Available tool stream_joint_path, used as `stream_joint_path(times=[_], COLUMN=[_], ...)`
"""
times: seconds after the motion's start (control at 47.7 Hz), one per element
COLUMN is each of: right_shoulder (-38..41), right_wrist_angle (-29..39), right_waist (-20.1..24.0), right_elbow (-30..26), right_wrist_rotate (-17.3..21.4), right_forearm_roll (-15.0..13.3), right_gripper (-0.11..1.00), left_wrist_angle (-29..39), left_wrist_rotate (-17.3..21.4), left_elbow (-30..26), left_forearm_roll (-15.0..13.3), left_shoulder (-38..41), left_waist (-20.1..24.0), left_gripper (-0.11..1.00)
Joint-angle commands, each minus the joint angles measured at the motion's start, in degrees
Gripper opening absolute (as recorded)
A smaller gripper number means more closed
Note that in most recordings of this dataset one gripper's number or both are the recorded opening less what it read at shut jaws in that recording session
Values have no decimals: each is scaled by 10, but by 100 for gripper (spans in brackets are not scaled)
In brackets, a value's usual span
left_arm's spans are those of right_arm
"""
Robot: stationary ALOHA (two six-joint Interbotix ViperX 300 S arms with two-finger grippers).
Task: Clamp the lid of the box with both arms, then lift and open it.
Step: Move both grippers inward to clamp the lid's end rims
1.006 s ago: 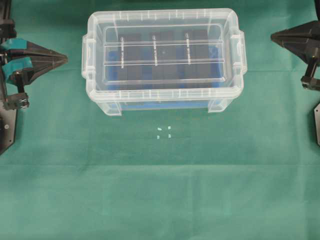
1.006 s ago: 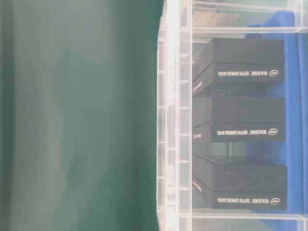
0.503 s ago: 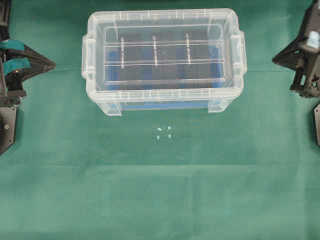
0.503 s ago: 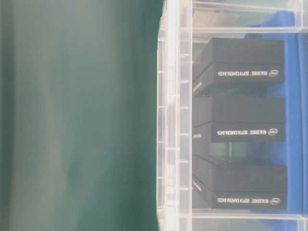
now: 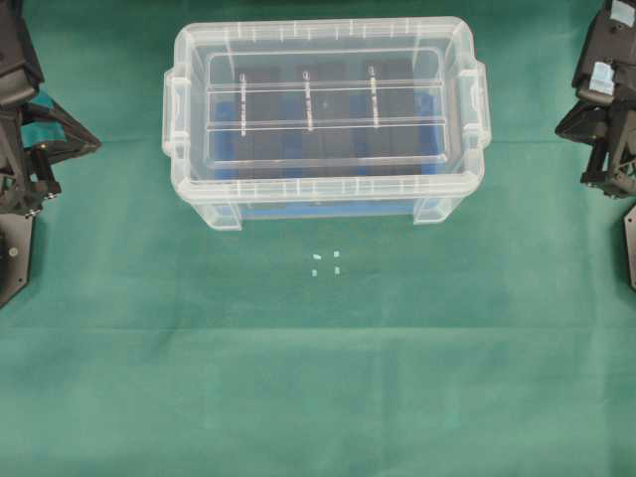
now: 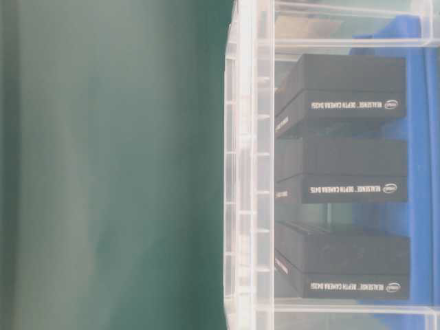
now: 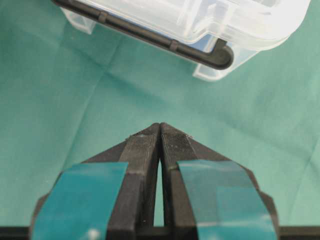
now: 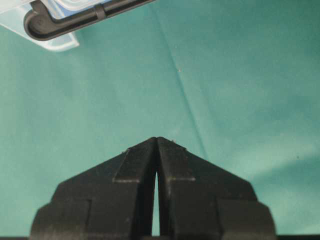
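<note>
Judging from how things lie, we put the task at its very start: the lid (image 5: pixel 325 104) sits flat and seated on the box (image 5: pixel 326 199), nothing clamped, nothing lifted. The box stands toward the far middle of the green-covered bench (image 5: pixel 318 378), with the blue insert (image 6: pixel 419 124) and black blocks (image 6: pixel 340 168) visible through the clear wall.

All of it is left: approach both short ends, clamp the lid, lift, open.

We see the left hand (image 5: pixel 87 142) at the left edge of the overhead view, well apart from the box, tip aimed toward it. In the left wrist view the left hand (image 7: pixel 160 127) has its jaws together, tips touching, teal tape on both sides, with the box corner ahead and above.

The right hand (image 5: pixel 566 121) is at the right edge, also well apart from the box and pointing inward. The right wrist view shows the right hand (image 8: pixel 156 141) with jaws together, only a hairline slit between them, over bare cloth, a box corner at upper left.

Both hands hold nothing.

We judge they must spread before they can take the lid's rim.
</note>
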Motion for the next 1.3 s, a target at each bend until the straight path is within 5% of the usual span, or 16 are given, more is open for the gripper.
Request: stream_joint_path(times=[0.0,0.189,0.503,0.88,1.279], right_shoulder=[4,18,35,40,78], right_wrist_angle=[-2,-2,1,-4,-28], right_waist=[-2,1,3,3,3], right_elbow=[-17,-19,-24,-25,-40], right_wrist_rotate=[-3,-29,-94,-106,-109], right_forearm_roll=[0,-21,-35,-35,-35], right_gripper=[0,0,0,0,0], left_wrist_angle=[0,22,42,54,48], left_wrist_rotate=[4,38,175,179,179], left_elbow=[-16,-18,-22,-24,-64], left_forearm_roll=[4,10,10,8,7], left_shoulder=[4,19,33,40,142], left_waist=[3,2,3,2,2], left_gripper=[1,1,1,1,1])
